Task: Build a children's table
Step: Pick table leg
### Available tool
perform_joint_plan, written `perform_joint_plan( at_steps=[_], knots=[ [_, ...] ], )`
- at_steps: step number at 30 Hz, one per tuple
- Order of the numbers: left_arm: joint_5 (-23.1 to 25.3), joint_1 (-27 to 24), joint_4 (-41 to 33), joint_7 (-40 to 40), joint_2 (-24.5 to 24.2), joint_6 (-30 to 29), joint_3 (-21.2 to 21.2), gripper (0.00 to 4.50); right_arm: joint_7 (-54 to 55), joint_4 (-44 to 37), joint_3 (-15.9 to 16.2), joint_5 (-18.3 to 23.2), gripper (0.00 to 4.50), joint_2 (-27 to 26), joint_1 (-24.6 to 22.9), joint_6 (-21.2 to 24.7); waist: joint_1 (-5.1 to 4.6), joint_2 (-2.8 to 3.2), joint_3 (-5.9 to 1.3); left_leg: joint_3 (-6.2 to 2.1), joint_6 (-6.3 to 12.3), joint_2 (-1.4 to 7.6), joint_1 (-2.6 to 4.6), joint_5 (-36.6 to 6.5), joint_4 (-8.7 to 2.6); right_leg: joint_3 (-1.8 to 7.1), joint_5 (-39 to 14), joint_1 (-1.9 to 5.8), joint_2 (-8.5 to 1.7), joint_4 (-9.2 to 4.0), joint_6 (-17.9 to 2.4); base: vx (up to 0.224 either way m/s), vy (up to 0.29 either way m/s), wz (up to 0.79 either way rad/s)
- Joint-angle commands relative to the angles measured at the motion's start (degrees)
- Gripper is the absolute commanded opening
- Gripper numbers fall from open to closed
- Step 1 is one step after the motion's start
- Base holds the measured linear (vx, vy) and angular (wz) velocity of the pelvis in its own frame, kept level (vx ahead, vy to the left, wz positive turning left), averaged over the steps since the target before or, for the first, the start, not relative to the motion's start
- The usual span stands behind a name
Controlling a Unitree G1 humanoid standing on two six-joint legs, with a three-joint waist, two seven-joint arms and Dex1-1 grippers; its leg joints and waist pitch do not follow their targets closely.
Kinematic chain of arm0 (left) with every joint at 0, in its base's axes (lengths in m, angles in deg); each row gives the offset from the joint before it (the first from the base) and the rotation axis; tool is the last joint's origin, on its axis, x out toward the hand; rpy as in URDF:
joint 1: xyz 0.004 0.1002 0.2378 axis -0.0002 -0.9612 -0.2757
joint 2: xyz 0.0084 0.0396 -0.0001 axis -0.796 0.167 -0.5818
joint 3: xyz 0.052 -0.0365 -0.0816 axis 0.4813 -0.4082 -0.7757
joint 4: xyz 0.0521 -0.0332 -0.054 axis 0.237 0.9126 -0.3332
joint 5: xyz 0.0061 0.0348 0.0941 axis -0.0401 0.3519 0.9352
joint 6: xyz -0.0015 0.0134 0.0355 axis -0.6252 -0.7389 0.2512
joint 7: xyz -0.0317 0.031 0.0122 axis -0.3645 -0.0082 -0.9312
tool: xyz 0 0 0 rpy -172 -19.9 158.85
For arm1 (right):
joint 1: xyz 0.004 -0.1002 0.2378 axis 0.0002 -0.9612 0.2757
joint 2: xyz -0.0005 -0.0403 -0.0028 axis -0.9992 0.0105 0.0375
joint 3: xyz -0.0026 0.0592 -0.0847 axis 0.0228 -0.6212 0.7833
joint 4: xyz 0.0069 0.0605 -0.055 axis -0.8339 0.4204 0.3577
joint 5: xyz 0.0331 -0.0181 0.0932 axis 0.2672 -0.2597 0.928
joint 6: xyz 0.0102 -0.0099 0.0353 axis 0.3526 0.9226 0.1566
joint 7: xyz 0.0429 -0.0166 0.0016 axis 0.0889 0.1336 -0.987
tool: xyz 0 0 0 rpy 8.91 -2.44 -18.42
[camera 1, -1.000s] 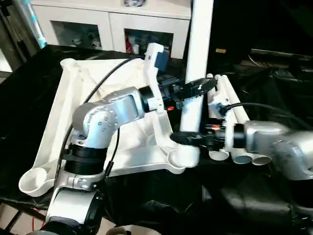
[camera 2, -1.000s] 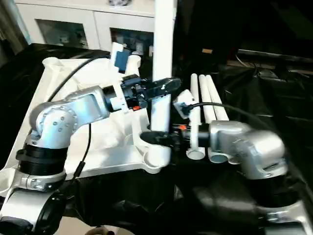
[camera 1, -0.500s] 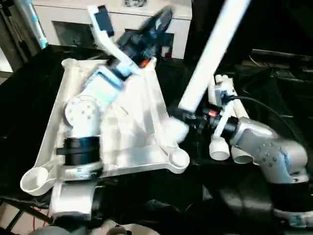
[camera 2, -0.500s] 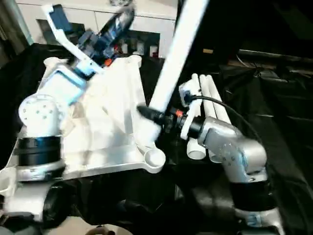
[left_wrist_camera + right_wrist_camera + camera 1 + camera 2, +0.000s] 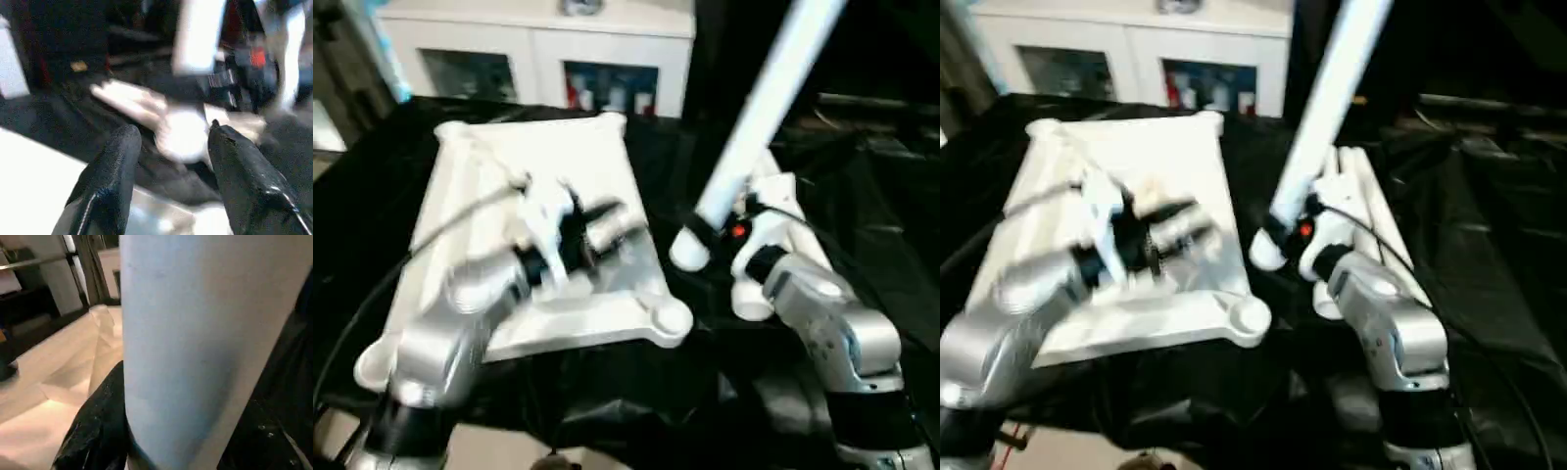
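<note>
The white tabletop point(image 5: 489, 166) lies ribbed side up on black cloth, with a round corner socket point(image 5: 668, 318) at its near right. My right gripper point(image 5: 710, 233) is shut on a long white leg point(image 5: 754, 117) near its lower end. The leg leans up and to the right, its lower end hanging clear of the socket, above and to the right of it. In the right wrist view the leg point(image 5: 195, 347) stands between black fingers point(image 5: 95, 431). My left gripper point(image 5: 171, 129) hovers open over the tabletop's right part, holding nothing, and faces the leg's lower end.
Spare white legs point(image 5: 788, 211) lie side by side on the black cloth point(image 5: 871, 206) right of the tabletop, partly behind my right arm. A white glass-door cabinet point(image 5: 538, 54) stands along the back. The cloth-covered table's front edge runs just below the tabletop.
The leg was held upright at the near right socket with both grippers at it; it is now moved away and tilted right. My left arm swung up and away, then dropped low over the tabletop.
</note>
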Motion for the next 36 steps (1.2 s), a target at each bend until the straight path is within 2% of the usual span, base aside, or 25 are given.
perform_joint_plan(
  at_steps=[1,2,3,4,6,10,11,12,13,14,15,16,17,18,19,20,21,23,24,25,26,27,28,29,36],
  knots=[
    [1.9,-1.9,-0.5,-1.5,-1.9,-0.9,1.9,2.59,1.0,-1.5,-0.6,-2.4,1.9,0.6,-1.8,-2.0,-0.42,0.93,-3.36,-0.98,-2.85,2.84,0.82,-9.2,-4.32,2.99,-5.3,2.11,-3.98,-4.82,-7.8,0.0,0.0,0.0],
    [2.3,-2.4,0.0,-1.6,-2.1,-1.1,2.4,2.59,1.3,-1.4,-0.8,-2.9,1.9,0.8,-2.2,-2.7,-0.67,0.54,-3.36,-0.95,-3.05,2.74,0.75,-9.2,-4.35,3.01,-4.9,2.16,-3.83,-4.9,-7.2,0.0,0.0,0.0],
    [1.8,-3.0,0.5,-2.8,-2.4,-0.8,2.6,2.59,1.1,-1.6,-1.0,-1.7,1.9,1.1,-2.3,-0.4,-0.64,1.1,-3.45,-0.96,-3.23,2.59,0.86,-9.2,-4.3,3.02,-4.7,2.1,-3.8,-4.81,-7.2,0.0,0.0,0.0],
    [1.8,-3.0,0.5,-2.8,-2.4,-0.8,2.6,2.59,1.1,-1.6,-1.0,-1.7,1.9,1.1,-2.3,-0.4,-0.79,0.77,-3.4,-0.97,-3.09,2.54,0.84,-9.7,-4.33,3.02,-5.2,2.23,-3.77,-5.0,-7.5,0.0,0.0,0.0],
    [1.0,-4.2,-0.7,-6.2,-5.5,-3.6,4.4,2.59,-1.1,-2.7,0.2,-0.1,1.9,2.4,-3.5,1.5,-0.8,1.2,-3.36,-1.1,-3.07,2.56,0.92,-10.4,-4.41,3.0,-5.6,2.11,-3.75,-4.92,-7.6,0.0,0.0,0.0],
    [1.2,-4.5,-1.2,-10.6,-10.5,-7.6,7.8,2.59,-3.8,-3.5,2.4,-0.3,1.9,4.0,-4.0,2.8,-1.41,1.0,-3.37,-1.0,-2.12,2.37,0.69,-9.6,-4.29,3.03,-4.8,2.26,-3.71,-4.93,-8.4,0.0,0.0,0.0],
    [2.1,-4.5,-1.0,-11.7,-12.0,-8.1,9.0,2.59,-4.1,-3.5,2.5,0.0,1.9,4.0,-3.7,3.5,-1.53,0.65,-3.39,-1.04,-1.99,2.37,0.66,-9.4,-4.29,2.99,-4.9,2.34,-3.73,-4.9,-8.6,0.0,0.0,0.0],
    [4.8,-4.1,0.5,-13.8,-13.5,-5.7,10.9,2.59,-5.3,-3.3,2.7,0.9,1.9,3.7,-2.8,4.0,-1.84,-0.09,-3.3,-0.96,-1.59,2.39,0.51,-9.1,-4.38,3.0,-5.4,2.41,-3.7,-4.95,-8.7,0.0,0.0,0.0],
    [5.3,-3.4,2.1,-13.7,-12.7,-4.7,10.7,2.59,-6.0,-2.7,3.2,0.9,1.9,3.6,-2.3,3.9,-1.68,0.35,-3.28,-1.12,-1.33,2.46,0.63,-9.2,-4.4,3.02,-6.2,2.32,-3.85,-4.97,-8.8,0.0,0.0,0.0],
    [5.4,-2.9,3.2,-13.6,-12.0,-4.3,10.4,2.59,-6.4,-2.3,3.5,0.8,1.9,3.7,-2.0,3.8,-1.91,0.08,-3.22,-0.99,-1.12,2.47,0.57,-9.0,-4.35,3.04,-7.1,2.3,-3.87,-4.97,-8.6,0.0,0.0,0.0],
    [6.0,-1.4,4.9,-12.9,-11.3,-3.9,10.1,2.59,-7.5,-2.1,4.1,1.0,1.9,3.8,-1.7,3.6,-1.83,0.67,-3.27,-1.02,-1.34,2.55,0.74,-9.1,-4.32,3.03,-7.7,2.2,-4.03,-5.04,-8.8,0.0,0.0,0.0],
    [6.4,-0.4,6.0,-12.5,-11.0,-3.6,9.8,2.59,-8.1,-1.9,4.5,1.1,1.9,3.8,-1.5,3.4,-1.67,1.83,-3.34,-1.13,-1.92,2.56,0.96,-9.6,-4.27,3.04,-7.4,2.02,-4.08,-4.94,-9.2,0.0,0.0,0.0],
    [6.9,1.0,7.5,-12.4,-10.6,-2.5,9.6,2.59,-9.1,-1.8,5.1,1.1,1.9,3.8,-1.4,2.8,-1.86,1.38,-3.25,-1.01,-2.04,2.55,0.97,-10.2,-4.39,2.99,-7.4,1.97,-3.85,-5.25,-9.2,0.0,0.0,0.0],
    [6.9,2.1,8.7,-13.1,-10.6,-2.3,9.7,2.59,-9.6,-1.7,5.7,1.0,1.9,4.0,-1.6,2.2,-1.65,1.57,-3.37,-1.07,-2.37,2.54,1.18,-10.9,-4.29,3.03,-6.8,1.97,-3.88,-5.07,-9.5,0.0,0.0,0.0],
    [6.7,2.6,9.2,-13.6,-10.6,-2.2,9.9,2.59,-9.9,-1.7,6.1,0.9,1.9,4.1,-1.8,1.8,-1.65,1.35,-3.38,-1.01,-2.31,2.48,1.06,-10.8,-4.27,3.05,-6.4,2.05,-3.9,-5.16,-9.5,0.0,0.0,0.0],
    [7.1,3.3,10.2,-14.7,-11.2,-1.6,10.5,2.59,-9.8,-1.6,6.2,0.8,1.9,4.1,-2.0,1.9,-1.61,0.38,-3.46,-0.96,-2.12,2.52,0.83,-9.9,-4.27,3.06,-5.1,2.41,-3.95,-5.01,-9.7,0.0,0.0,0.0],
    [7.5,3.9,10.8,-15.5,-11.6,-1.3,11.0,2.29,-9.7,-1.5,6.2,0.7,1.9,4.1,-1.9,2.2,-1.41,0.66,-3.59,-1.04,-1.75,2.49,0.7,-7.9,-4.21,3.06,-3.3,2.51,-4.03,-4.68,-9.8,0.0,0.0,0.0],
    [8.7,4.8,13.2,-17.1,-12.6,0.1,11.8,2.22,-10.2,-1.7,6.4,0.7,1.9,4.1,-2.2,2.7,-1.45,0.77,-3.69,-1.02,-1.39,2.45,0.68,-6.5,-4.09,2.98,-1.1,2.47,-3.91,-4.47,-10.0,0.0,0.0,0.0],
    [8.9,5.1,14.1,-18.1,-12.5,0.4,11.8,2.22,-10.3,-1.7,6.3,0.8,1.9,4.1,-2.2,3.1,-1.48,0.8,-3.73,-0.97,-1.25,2.38,0.63,-6.4,-4.02,3.0,-0.5,2.52,-3.97,-4.38,-10.1,0.0,0.0,0.0],
    [8.8,5.2,14.7,-19.0,-12.5,0.6,11.9,2.02,-10.4,-1.6,6.3,0.7,1.9,4.1,-2.2,3.2,-1.71,1.34,-3.73,-0.99,-1.46,2.38,0.69,-6.8,-4.0,2.97,-0.6,2.48,-3.96,-4.45,-10.3,0.0,0.0,0.0],
    [8.8,5.3,14.9,-19.3,-12.5,0.7,11.9,2.02,-10.4,-1.6,6.2,0.7,1.9,4.1,-2.2,3.2,-1.77,1.16,-3.75,-0.97,-1.43,2.41,0.72,-6.9,-3.99,2.98,-0.5,2.52,-3.97,-4.53,-10.5,0.0,0.0,0.0],
    [9.1,5.3,15.5,-20.9,-12.8,0.9,12.6,1.78,-9.9,-1.5,5.8,0.5,1.9,3.9,-2.1,3.5,-1.69,1.82,-3.78,-1.06,-1.69,2.47,0.8,-7.2,-4.0,2.96,-0.5,2.48,-4.05,-4.35,-10.9,0.0,0.0,0.0],
    [8.9,5.3,15.6,-21.6,-12.8,0.8,13.0,1.76,-9.9,-1.4,5.7,0.5,1.9,4.1,-2.1,3.4,-1.75,1.92,-3.69,-1.07,-1.96,2.53,0.89,-8.3,-4.08,2.94,-1.1,2.42,-4.03,-4.48,-11.1,0.0,0.0,0.0],
    [8.9,5.3,15.6,-21.6,-12.8,0.8,13.0,1.76,-9.9,-1.4,5.7,0.5,1.9,4.1,-2.1,3.4,-1.81,1.65,-3.68,-1.02,-2.0,2.53,0.92,-8.7,-4.1,2.95,-1.5,2.44,-4.0,-4.59,-11.2,0.0,0.0,0.0],
    [10.5,6.7,18.5,-22.1,-12.0,2.1,13.5,1.11,-9.6,-1.5,5.3,0.2,1.9,4.5,-2.4,3.3,-1.72,1.86,-3.72,-1.11,-1.92,2.56,0.85,-8.7,-4.07,2.96,-1.6,2.63,-4.04,-4.53,-11.6,0.0,0.0,0.0]
  ],
)
